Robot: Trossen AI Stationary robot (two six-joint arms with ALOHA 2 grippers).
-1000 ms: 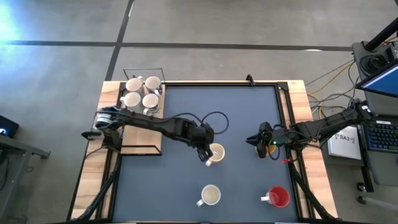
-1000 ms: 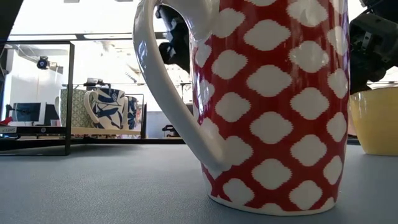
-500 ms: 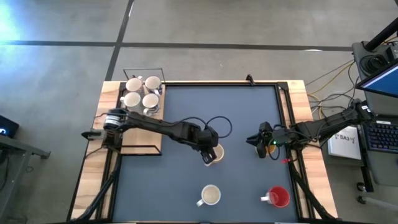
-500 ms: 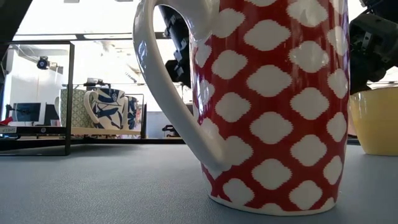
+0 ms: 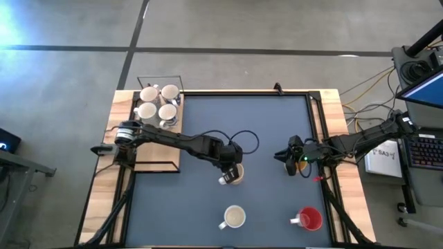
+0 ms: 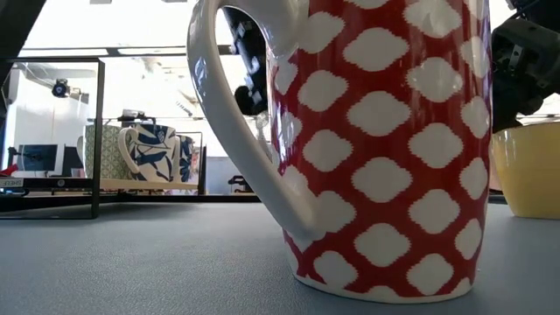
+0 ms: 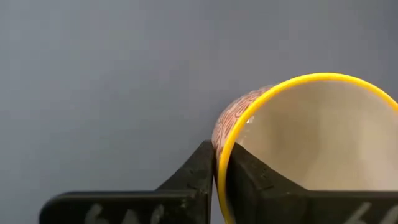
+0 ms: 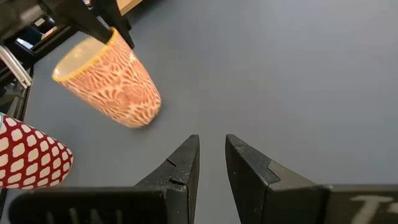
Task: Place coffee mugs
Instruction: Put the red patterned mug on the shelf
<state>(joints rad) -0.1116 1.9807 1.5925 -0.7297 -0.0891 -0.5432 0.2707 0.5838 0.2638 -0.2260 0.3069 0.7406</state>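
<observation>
Blue-grey table mat [image 5: 270,131] under left tool [image 7: 219,163] gripping orange mug [image 7: 298,137]

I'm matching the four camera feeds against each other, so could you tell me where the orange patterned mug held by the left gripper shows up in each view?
High view: orange mug at the mat's middle, under the left gripper.
Low view: hidden behind the red mug.
Left wrist view: lower right, yellow rim pinched between the fingers.
Right wrist view: upper left, tilted.
Shared landmark: the red mug, nearest the front.
</observation>
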